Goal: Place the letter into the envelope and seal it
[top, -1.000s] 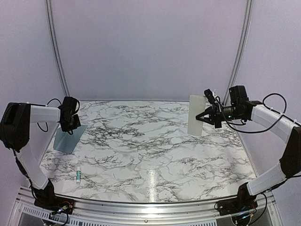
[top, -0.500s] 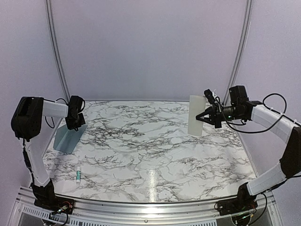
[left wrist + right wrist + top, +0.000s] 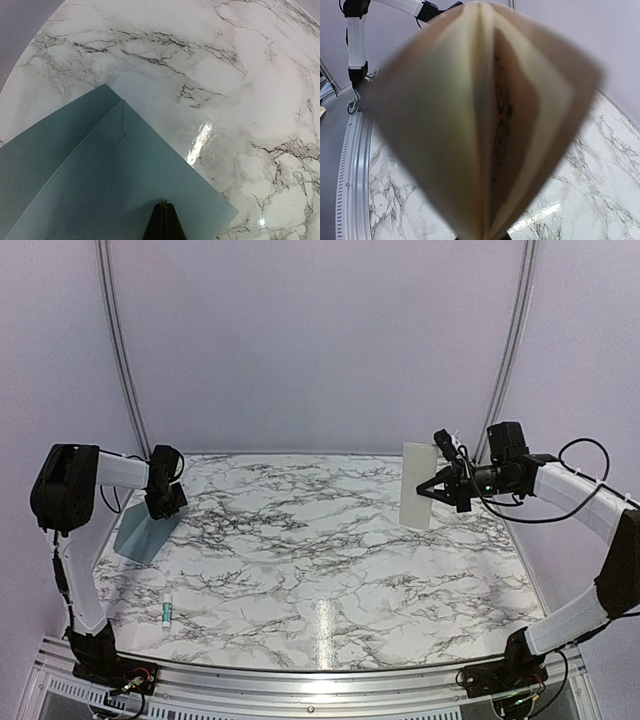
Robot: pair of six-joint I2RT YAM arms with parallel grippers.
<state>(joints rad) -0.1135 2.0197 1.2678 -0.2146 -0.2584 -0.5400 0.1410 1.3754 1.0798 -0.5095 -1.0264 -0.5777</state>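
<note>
**A:** What did your right pincer (image 3: pixel 430 490) have at that moment?

**B:** It was clamped on the flat tan-beige paper letter (image 3: pixel 417 485), which I held upright in the air above the far right part of the white marble-veined table (image 3: pixel 330 540). In my right wrist view the sheet (image 3: pixel 485 125) filled nearly the whole frame, blurred and folded, with dark writing just visible along the inner crease.

**A:** And your left pincer (image 3: pixel 163 508)?

**B:** Its two dark fingertips (image 3: pixel 163 227) were pressed together over the far part of the flat grey-blue paper envelope (image 3: pixel 115 185). From above, the envelope (image 3: pixel 142 534) sat at the far left of the table, its far part flat under my pincer and its near edge down on the marble. My left wrist view showed a diagonal flap line running across its face.

**A:** How far apart were the two papers?

**B:** Well apart, on opposite sides of the table, with bare marble between them.

**A:** Anything else there?

**B:** A small white-and-green tube (image 3: pixel 167 612) lay near the front left, apart from the envelope.
</note>
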